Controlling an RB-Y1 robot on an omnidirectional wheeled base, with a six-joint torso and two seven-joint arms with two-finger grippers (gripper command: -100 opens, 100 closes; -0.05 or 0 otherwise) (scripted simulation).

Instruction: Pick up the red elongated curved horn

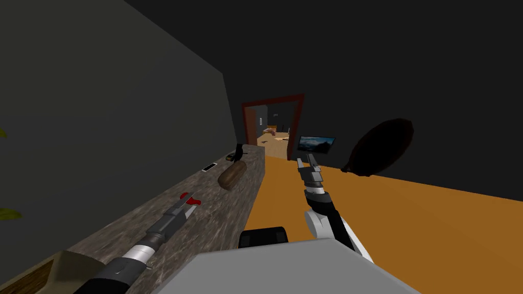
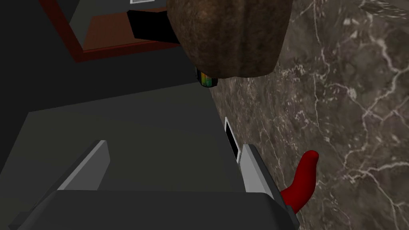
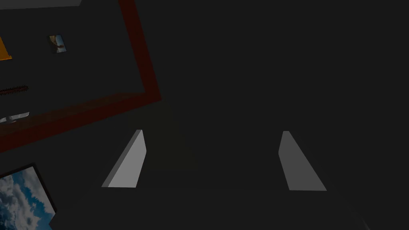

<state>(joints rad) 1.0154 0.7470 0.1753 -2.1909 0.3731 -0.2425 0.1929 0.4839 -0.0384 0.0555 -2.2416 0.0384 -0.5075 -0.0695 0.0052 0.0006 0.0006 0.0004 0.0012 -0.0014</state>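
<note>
Left wrist view: smooth red curved horn (image 2: 304, 179) just outside wide-spread left hand (image 2: 174, 144).

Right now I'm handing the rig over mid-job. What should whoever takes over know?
Left gripper: open, empty, low over the marble counter.
Right gripper: open, empty, raised over the orange floor.
Red horn: lying on the counter just outside one left finger, not between the two.
Brown lump: farther along the counter, ahead of the left gripper.
Done: the left arm has reached the horn.
Left: probably shift the left gripper sideways so the horn sits between the fingers, then close and lift.
</note>
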